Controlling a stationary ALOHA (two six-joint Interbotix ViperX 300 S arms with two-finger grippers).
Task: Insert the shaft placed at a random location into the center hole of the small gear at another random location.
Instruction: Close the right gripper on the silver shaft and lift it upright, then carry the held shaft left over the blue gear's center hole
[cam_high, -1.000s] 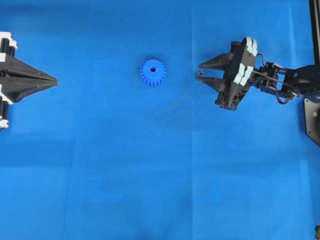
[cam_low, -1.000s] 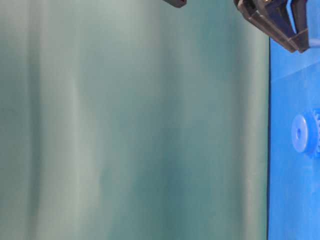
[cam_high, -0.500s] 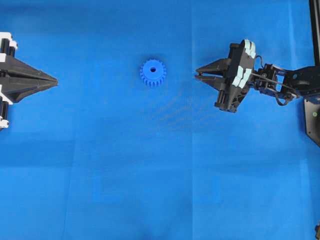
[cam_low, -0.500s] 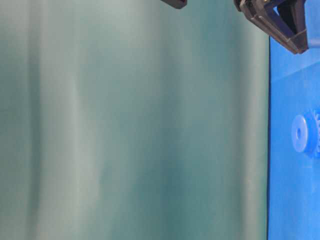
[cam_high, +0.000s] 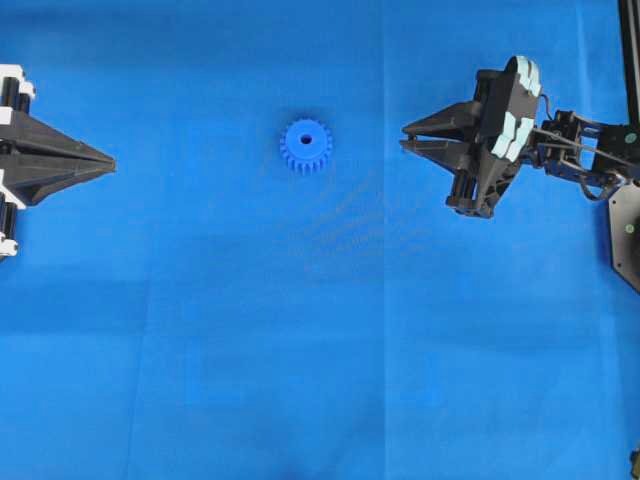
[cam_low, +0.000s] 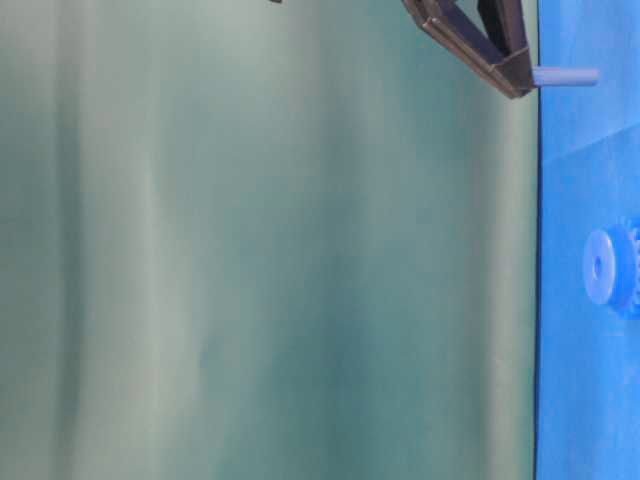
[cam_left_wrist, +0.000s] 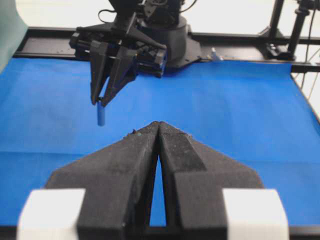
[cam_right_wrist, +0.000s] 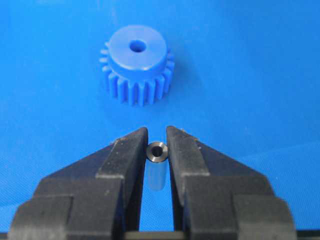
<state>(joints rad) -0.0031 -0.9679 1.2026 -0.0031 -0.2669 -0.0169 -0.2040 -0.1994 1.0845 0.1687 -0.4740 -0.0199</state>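
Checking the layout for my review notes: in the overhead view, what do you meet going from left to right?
left gripper → small gear with its center hole → right gripper, jaws shut on the shaft → right arm's wrist.

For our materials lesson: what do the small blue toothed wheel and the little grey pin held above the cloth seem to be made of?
The small blue toothed gear looks like moulded plastic: uniform matte colour, soft-edged teeth. The grey cylindrical shaft, clamped in the right gripper, looks like metal, probably steel: silvery sheen and a bright rim at its end.
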